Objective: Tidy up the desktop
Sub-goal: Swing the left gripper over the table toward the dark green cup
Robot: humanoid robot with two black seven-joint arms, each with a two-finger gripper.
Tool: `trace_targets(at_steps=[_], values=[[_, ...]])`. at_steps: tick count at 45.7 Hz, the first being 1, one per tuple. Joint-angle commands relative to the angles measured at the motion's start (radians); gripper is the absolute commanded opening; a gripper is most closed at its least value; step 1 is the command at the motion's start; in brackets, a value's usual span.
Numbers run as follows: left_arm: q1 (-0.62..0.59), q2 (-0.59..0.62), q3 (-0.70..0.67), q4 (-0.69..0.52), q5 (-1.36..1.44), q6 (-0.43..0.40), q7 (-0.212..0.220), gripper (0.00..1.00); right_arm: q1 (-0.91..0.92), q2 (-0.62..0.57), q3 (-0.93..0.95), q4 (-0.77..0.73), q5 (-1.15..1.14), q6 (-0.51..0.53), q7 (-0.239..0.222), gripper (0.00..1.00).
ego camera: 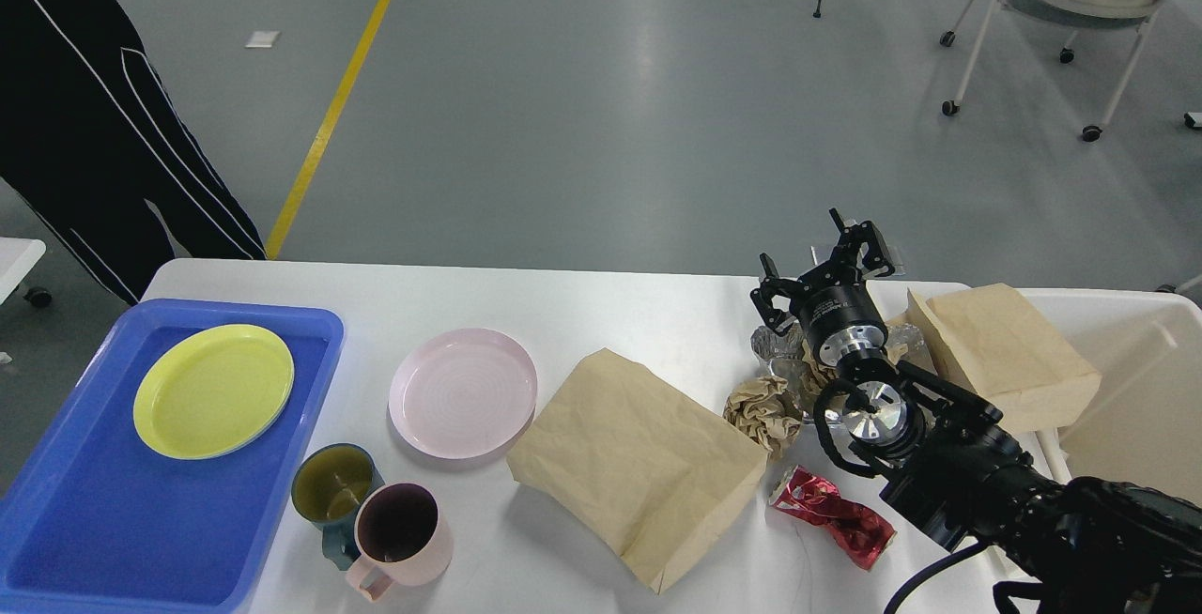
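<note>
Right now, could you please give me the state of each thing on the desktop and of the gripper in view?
yellow plate: empty, in the blue tray
pink plate: empty, on the desktop
green mug: upright
pink mug: upright, touching the green mug
large paper bag: flat, creased
paper ball: crumpled
red wrapper: crushed
right gripper: open, empty

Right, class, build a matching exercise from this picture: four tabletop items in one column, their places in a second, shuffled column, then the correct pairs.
Items:
1. yellow plate
2. pink plate
3. pink mug
4. red wrapper

Places:
A. on the bare desktop, right of the blue tray
B. near the front edge, below the crumpled paper ball
C. inside the blue tray
D. touching the green mug

Pairs: 1-C, 2-A, 3-D, 4-B
</note>
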Motion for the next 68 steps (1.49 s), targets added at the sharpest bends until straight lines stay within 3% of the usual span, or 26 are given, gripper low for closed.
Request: trace_targets(at_steps=[1,4,11,15,26,68], values=[[-0.101,-0.066,0.281,-0.245,0.000,-0.071,0.002,0.97,0.000,0.000,0.001,0.000,0.000,0.000,0.000,1.00],[-0.133,-0.101,0.370,-0.400,0.000,-0.091,0.002,0.97,0.000,0.000,0.000,0.002,0.000,0.000,0.000,1.00],[-0.147,-0.150,0.399,-0.704,0.000,-0.095,0.002,0.97,0.000,0.000,0.000,0.002,0.000,0.000,0.000,1.00],[-0.171,-0.153,0.431,-0.801,0.000,-0.095,0.002,0.97,0.000,0.002,0.000,0.002,0.000,0.000,0.000,1.00],[-0.216,-0.160,0.516,-0.808,0.000,-0.094,0.002,0.97,0.000,0.000,0.000,0.002,0.000,0.000,0.000,1.00],[-0.190,-0.167,0.510,-0.808,0.000,-0.094,0.002,0.97,0.000,0.000,0.000,0.002,0.000,0.000,0.000,1.00]])
